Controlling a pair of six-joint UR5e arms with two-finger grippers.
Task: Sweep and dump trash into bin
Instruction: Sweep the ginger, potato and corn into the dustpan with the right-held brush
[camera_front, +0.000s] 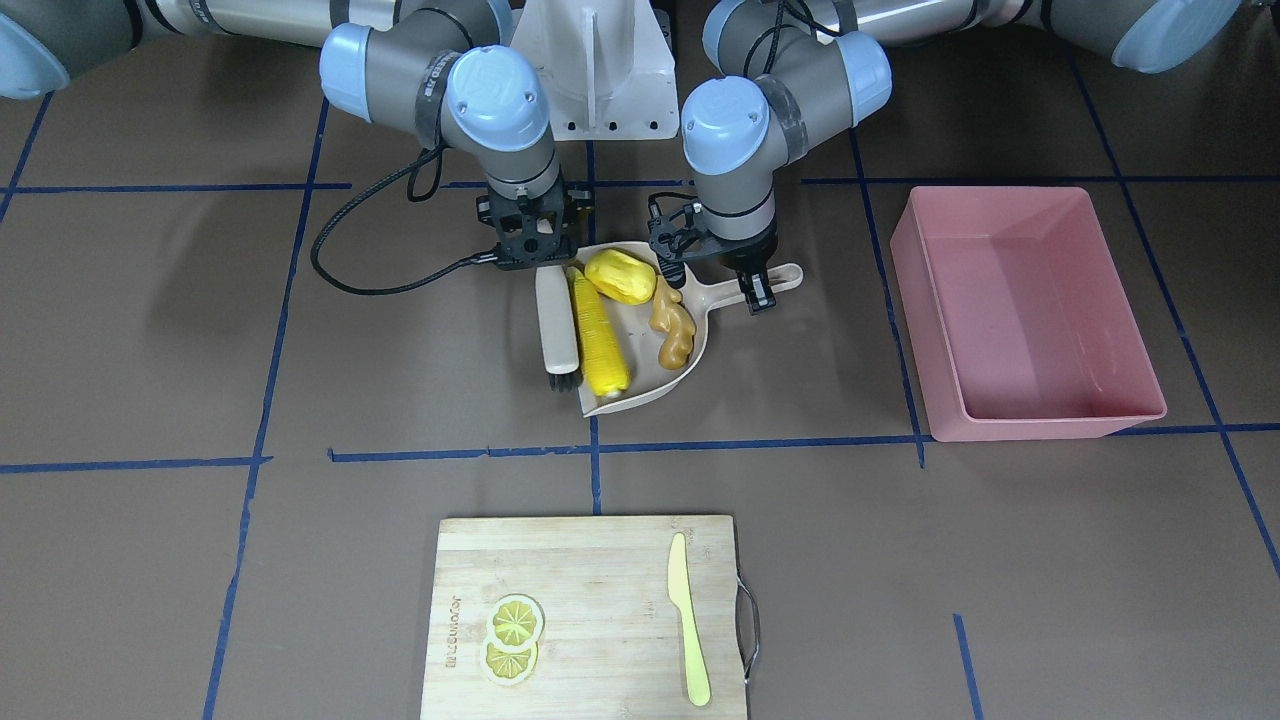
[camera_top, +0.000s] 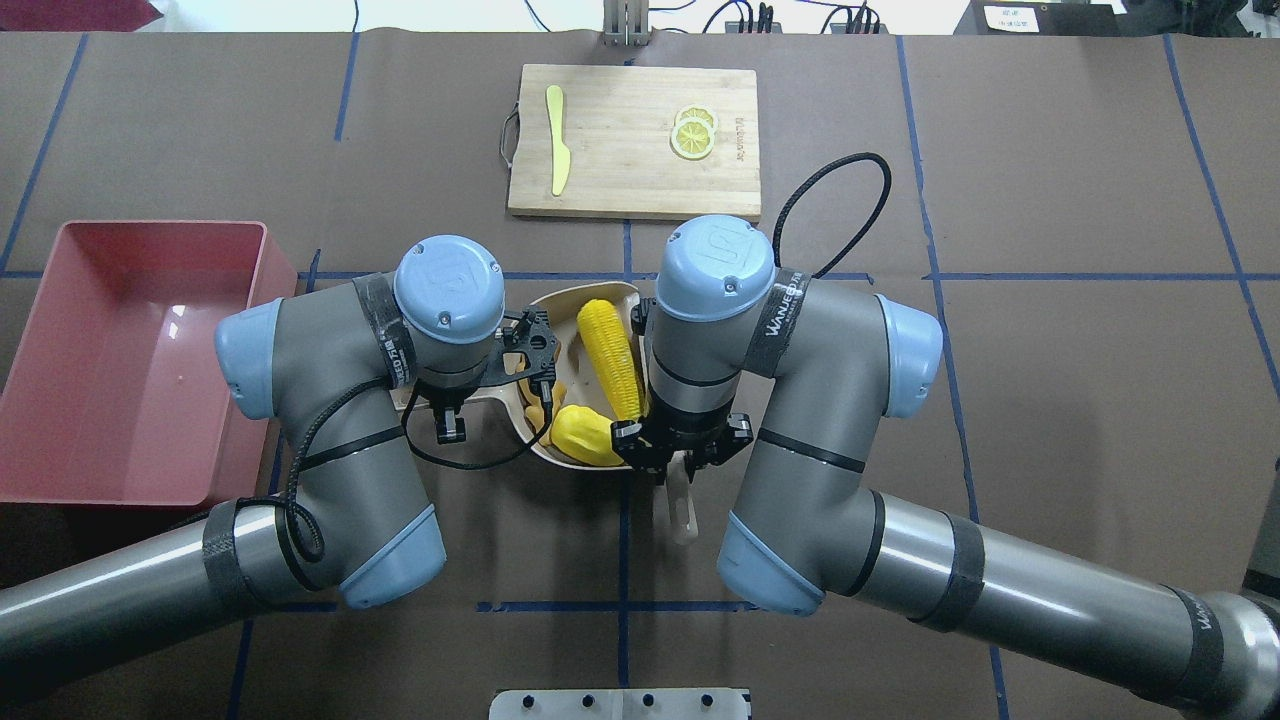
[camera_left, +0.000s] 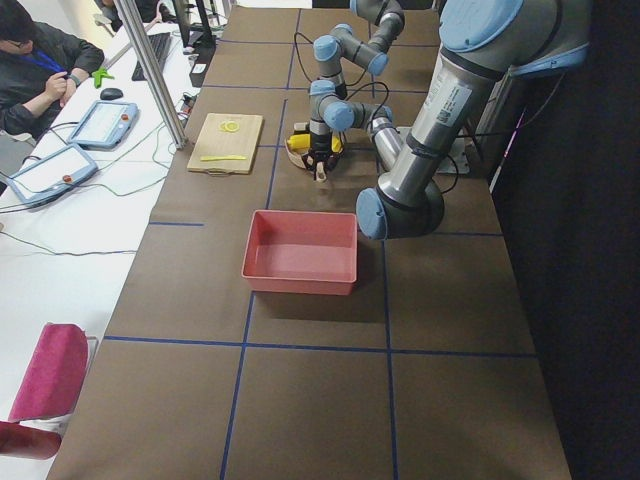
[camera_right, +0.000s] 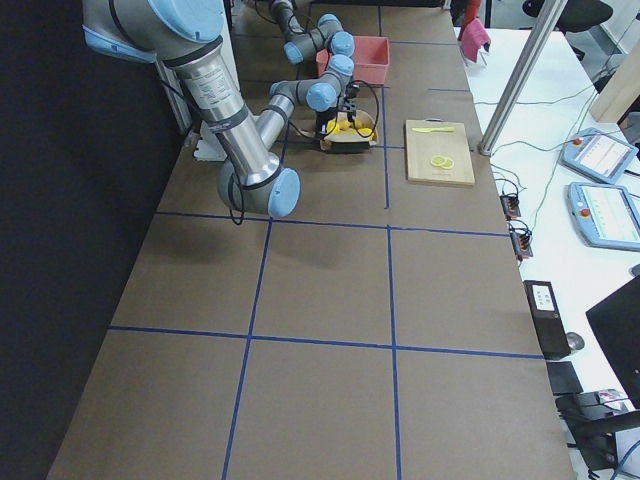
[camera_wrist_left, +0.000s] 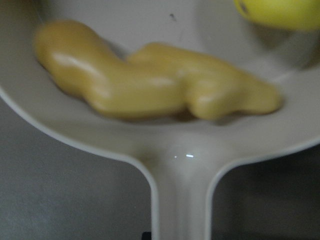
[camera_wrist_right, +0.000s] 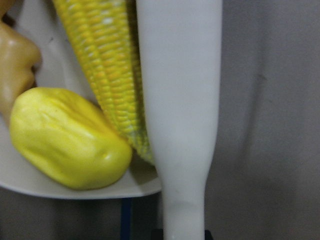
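All three pieces of trash lie in one beige dustpan (camera_front: 645, 387) at mid-counter (camera_front: 150, 350). We count one corn cob (camera_front: 602, 338) along its edge, one potato lump (camera_front: 620, 276) on the robot's side, and one ginger root (camera_front: 673, 332) on the bin's side. The left tool (camera_front: 757, 291) is closed narrow on the dustpan's handle. The right tool (camera_top: 678, 462) is clamped on the handle of one white brush (camera_front: 556, 320), which lies just beside the corn cob with its bristles pointing away from the robot. The single pink bin (camera_front: 1060, 425) stands open, well apart on the robot's left, with brown counter and blue tape lines (camera_front: 450, 455) between it and the dustpan. From overhead we find both wrists covering much of the dustpan and most of the ginger root. Farther from the robot sits one wooden cutting board (camera_front: 590, 560), carrying one pale knife (camera_front: 688, 620) and two overlapping lemon slices (camera_front: 512, 635).
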